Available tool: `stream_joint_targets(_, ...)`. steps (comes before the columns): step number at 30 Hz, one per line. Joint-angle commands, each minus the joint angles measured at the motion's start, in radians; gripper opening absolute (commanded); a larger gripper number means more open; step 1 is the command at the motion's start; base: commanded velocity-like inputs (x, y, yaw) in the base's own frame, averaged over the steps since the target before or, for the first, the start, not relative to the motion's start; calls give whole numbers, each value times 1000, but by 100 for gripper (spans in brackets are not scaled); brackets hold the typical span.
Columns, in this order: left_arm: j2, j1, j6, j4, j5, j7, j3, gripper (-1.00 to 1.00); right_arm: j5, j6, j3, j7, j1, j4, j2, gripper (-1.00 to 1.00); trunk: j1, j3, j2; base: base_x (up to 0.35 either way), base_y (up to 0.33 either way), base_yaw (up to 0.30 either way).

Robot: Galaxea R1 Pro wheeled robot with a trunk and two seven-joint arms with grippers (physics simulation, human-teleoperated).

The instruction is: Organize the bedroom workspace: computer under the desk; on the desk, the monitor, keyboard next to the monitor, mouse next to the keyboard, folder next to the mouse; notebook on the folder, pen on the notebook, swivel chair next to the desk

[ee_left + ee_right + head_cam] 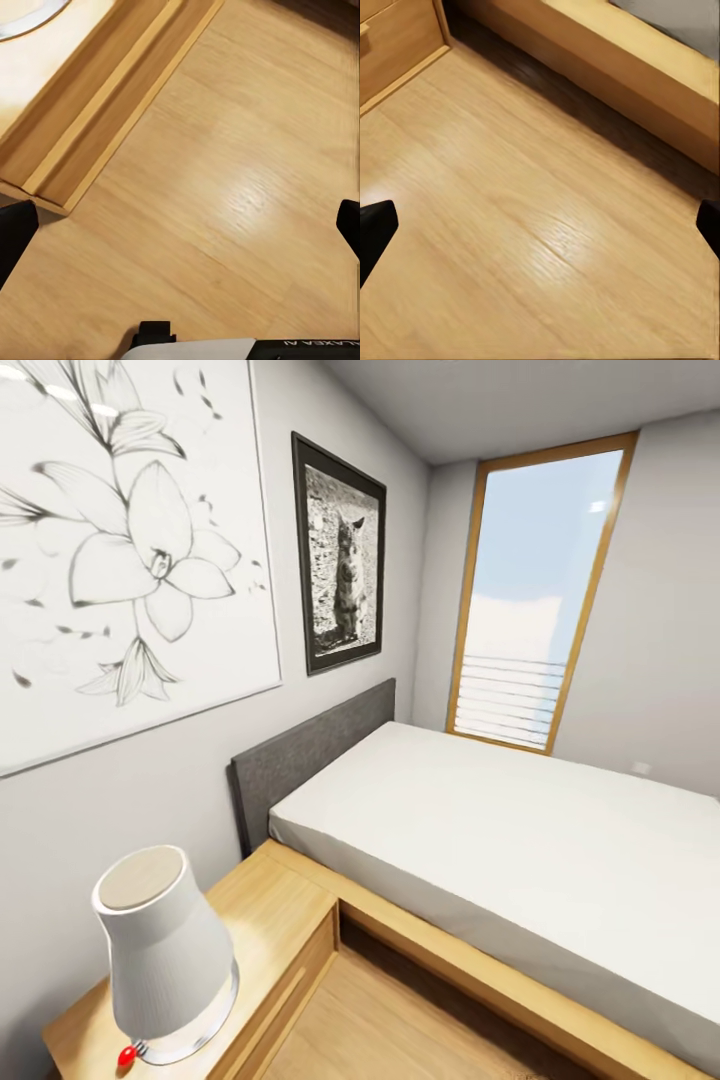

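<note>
Bedroom [430, 420] wall fills my head view on the left, grey, with a large flower drawing [125, 550] and next to it a dark-framed cat photo [340, 568]. Below them stands a bed [520, 830] with a grey headboard [310, 752], a white mattress and a light wood frame running along the floor. A tall wood-framed window [535, 595] sits in the far wall past the bed, showing sky and a few slats low down. Close to me on the left is a light wood nightstand [270, 920], and on it a white lamp [165, 950] with a rounded top and a small red knob at its base.

None of the desk items appear in these views.

Both my wrist cameras look down at the wood plank floor [225, 195]. My left gripper [180, 232] has its dark fingertips [15, 236] at the opposite edges of the picture, spread wide with nothing between them. Ahead of it I see the front edge of the nightstand and a sliver of the lamp's base. My right gripper [540, 229] is spread wide as well, empty, its fingertips [375, 232] at the two edges above bare floor. Beyond it lies the bed frame, with a dark shadow under its side rail, and a corner of the nightstand.
</note>
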Motion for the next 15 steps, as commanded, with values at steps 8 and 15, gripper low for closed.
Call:
stream_joint_targets(8,0,0,-2,-1,1,1,0,100,-19,-5,-2,-1,-29,1,-37,100,0,-1,-1,0,0,-300)
stream_joint_targets(15,1,0,-6,-1,2,1,1,100,-54,-18,-2,0,-43,0,-54,100,0,-1,-1,0,0,-300)
